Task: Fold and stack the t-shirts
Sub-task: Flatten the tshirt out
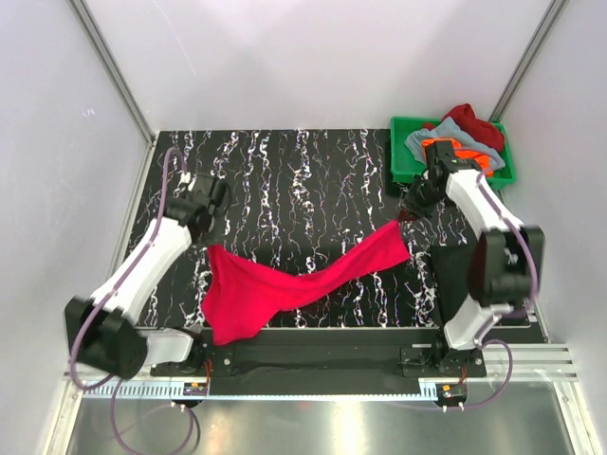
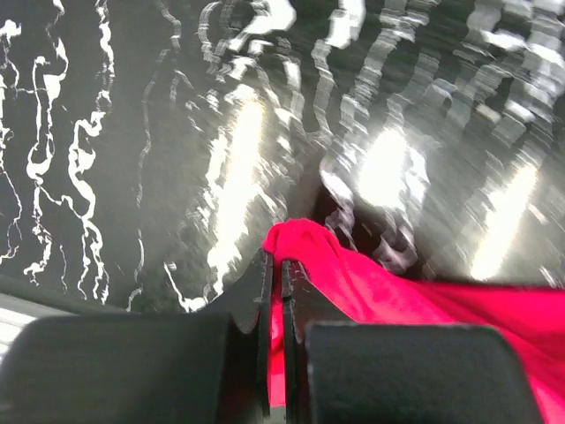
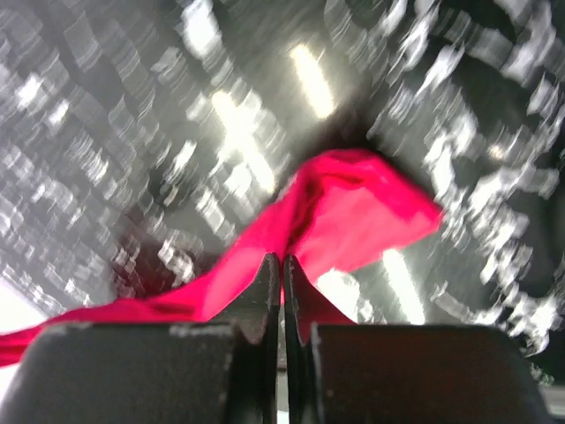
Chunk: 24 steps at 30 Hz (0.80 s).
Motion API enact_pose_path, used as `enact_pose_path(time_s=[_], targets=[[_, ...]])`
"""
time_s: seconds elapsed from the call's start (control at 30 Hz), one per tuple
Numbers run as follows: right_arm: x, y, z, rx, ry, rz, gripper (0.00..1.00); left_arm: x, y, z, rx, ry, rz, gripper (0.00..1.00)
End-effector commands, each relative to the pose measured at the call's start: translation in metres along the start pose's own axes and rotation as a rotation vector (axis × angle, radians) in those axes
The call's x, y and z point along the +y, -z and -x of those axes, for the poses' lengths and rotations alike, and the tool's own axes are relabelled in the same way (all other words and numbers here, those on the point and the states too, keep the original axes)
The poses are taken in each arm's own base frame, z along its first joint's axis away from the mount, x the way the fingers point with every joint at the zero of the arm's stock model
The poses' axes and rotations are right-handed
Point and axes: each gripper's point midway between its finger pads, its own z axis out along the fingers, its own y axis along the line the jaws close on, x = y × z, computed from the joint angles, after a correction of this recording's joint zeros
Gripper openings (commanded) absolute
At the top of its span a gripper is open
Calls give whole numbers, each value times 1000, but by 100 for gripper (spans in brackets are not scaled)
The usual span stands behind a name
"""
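Observation:
The bright pinkish-red t-shirt (image 1: pixel 285 284) hangs stretched between both grippers above the black marbled table, sagging in the middle, with its bulk drooping near the front left. My left gripper (image 1: pixel 211 235) is shut on its left end; the left wrist view shows cloth (image 2: pixel 353 274) pinched between the fingers (image 2: pixel 256 291). My right gripper (image 1: pixel 410 210) is shut on its right end, with cloth (image 3: pixel 353 212) bunched past the fingers (image 3: pixel 265 283). Orange (image 1: pixel 455 150), grey-blue (image 1: pixel 427 137) and dark red (image 1: pixel 469 121) t-shirts lie piled in the crate.
A green plastic crate (image 1: pixel 403 161) stands at the back right corner of the table, right behind my right gripper. White walls close in the table on three sides. The arm bases sit on the near edge.

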Motion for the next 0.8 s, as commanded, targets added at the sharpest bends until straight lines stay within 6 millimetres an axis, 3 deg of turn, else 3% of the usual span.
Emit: enact_pose_path(time_s=[0.0,0.03,0.1,0.13,0.23,0.33,0.37,0.4,0.43,0.53,0.57,0.63,0.77], targets=[[-5,-29,32,42,36,12,0,-4,-13,54,-78,9,-67,0],[-1,-31,45,27,46,17,4,-2,-28,61,-48,-4,-41,0],[-3,-44,56,44,70,-13,13,0,-30,88,-74,15,-24,4],[-3,-46,57,52,78,-20,21,-2,-37,91,-59,16,-20,22],[-9,-43,57,60,110,-46,27,-8,-28,102,-81,50,-51,60],[-19,-33,48,50,159,-67,33,-13,-21,84,-65,77,-97,74],[-22,-31,46,43,174,-73,34,-12,-26,65,-30,68,-95,75],[-26,-26,37,42,176,-74,35,-12,-18,58,-40,80,-113,75],[-27,-17,37,9,173,-77,36,-13,-23,35,9,77,-131,75],[-35,-14,20,23,164,-81,38,-15,-6,8,15,137,-211,71],[-26,-7,15,22,172,-23,39,-12,-11,-14,54,151,-211,68],[-23,-6,-5,64,165,38,40,-9,2,-31,50,227,-243,65],[-7,13,-34,54,147,196,47,14,-2,-81,130,371,-134,59]])
